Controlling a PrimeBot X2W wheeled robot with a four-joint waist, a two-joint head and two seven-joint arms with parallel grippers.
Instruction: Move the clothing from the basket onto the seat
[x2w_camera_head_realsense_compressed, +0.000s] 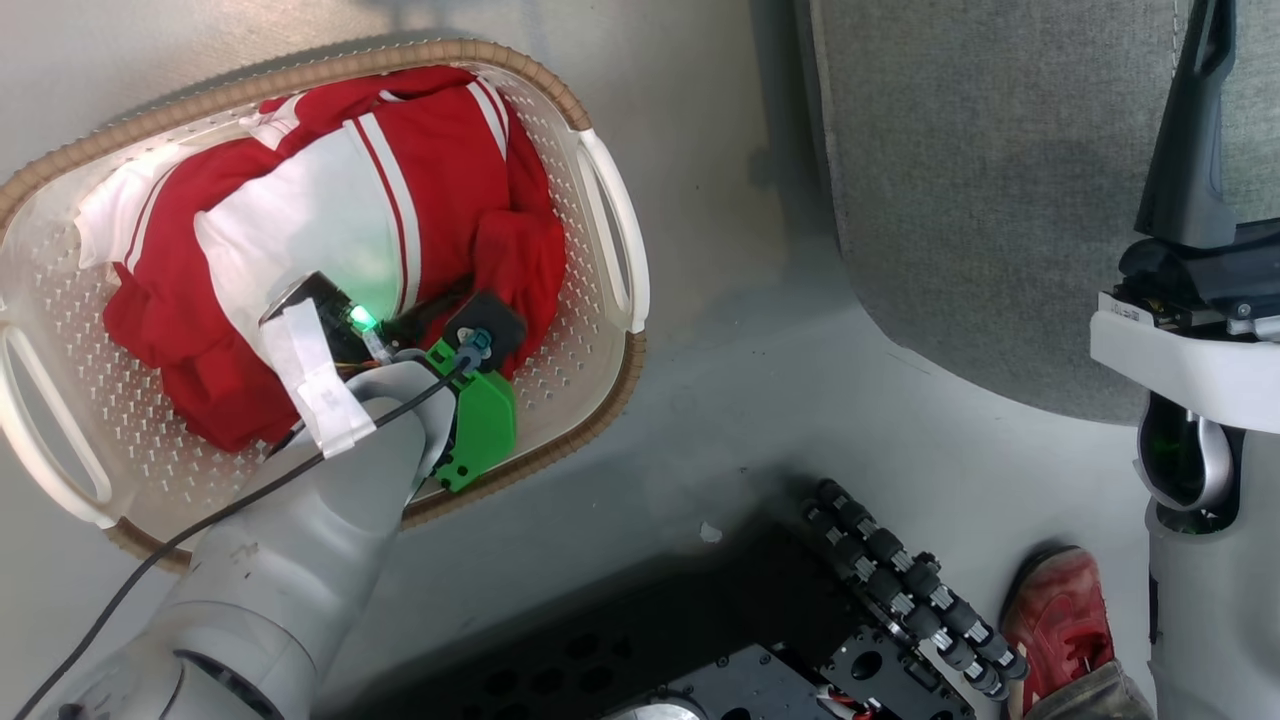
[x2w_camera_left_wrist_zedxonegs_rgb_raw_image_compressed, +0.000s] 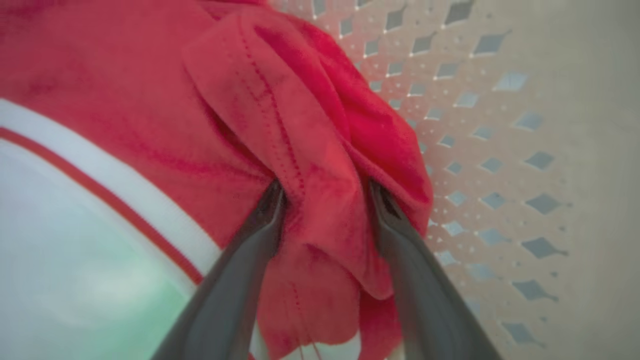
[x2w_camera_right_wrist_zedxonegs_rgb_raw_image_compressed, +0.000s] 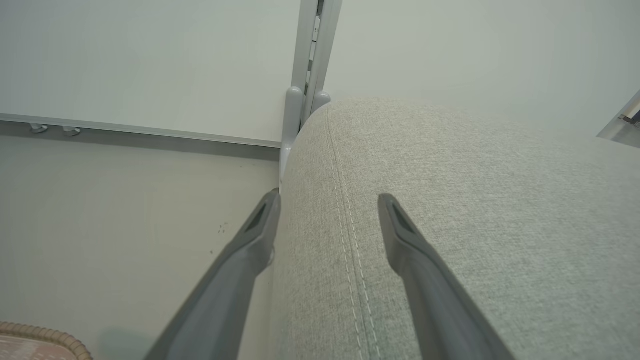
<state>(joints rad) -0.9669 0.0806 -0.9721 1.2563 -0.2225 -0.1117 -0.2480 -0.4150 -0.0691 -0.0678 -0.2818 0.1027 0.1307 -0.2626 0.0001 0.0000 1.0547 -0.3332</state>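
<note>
Head view first. Cream-white basket (x2w_camera_head_realsense_compressed: 250, 90) sitting on the smooth pale floor (x2w_camera_head_realsense_compressed: 760, 400): oval, plastic walls peppered with tiny holes, brown woven-look rim, white loop handles on the sides. Stuffed with the clothing (x2w_camera_head_realsense_compressed: 440, 170), all of it inside: soft, rumpled red fabric with white panels and thin stripes. Pale left forearm (x2w_camera_head_realsense_compressed: 330, 480) reaching down into the pile, chunky green plastic bracket (x2w_camera_head_realsense_compressed: 485, 420) at the wrist. Off to the right, well apart from the basket, the seat (x2w_camera_head_realsense_compressed: 1000, 200): big grey woven cushion with a rounded corner. Black robot base (x2w_camera_head_realsense_compressed: 700, 640) and a red shoe (x2w_camera_head_realsense_compressed: 1060, 610) along the bottom.

Then the left wrist view: left claw (x2w_camera_left_wrist_zedxonegs_rgb_raw_image_compressed: 325, 192) spread, smooth dark fingers (x2w_camera_left_wrist_zedxonegs_rgb_raw_image_compressed: 240, 270) dug into the red cloth either side of a bunched fold with a dotted stitched hem. Fold filling the gap, not squeezed flat. White panel with one red stripe on the left, diamond-shaped holes in the basket wall on the right.

Right wrist view: right claw (x2w_camera_right_wrist_zedxonegs_rgb_raw_image_compressed: 327, 197) spread too, gripping nothing, over the seat's rounded edge. Double row of pale stitching running between the fingers, nubby grey weave all round. Grey metal post (x2w_camera_right_wrist_zedxonegs_rgb_raw_image_compressed: 310, 60) behind, sliver of brown rim bottom left.
</note>
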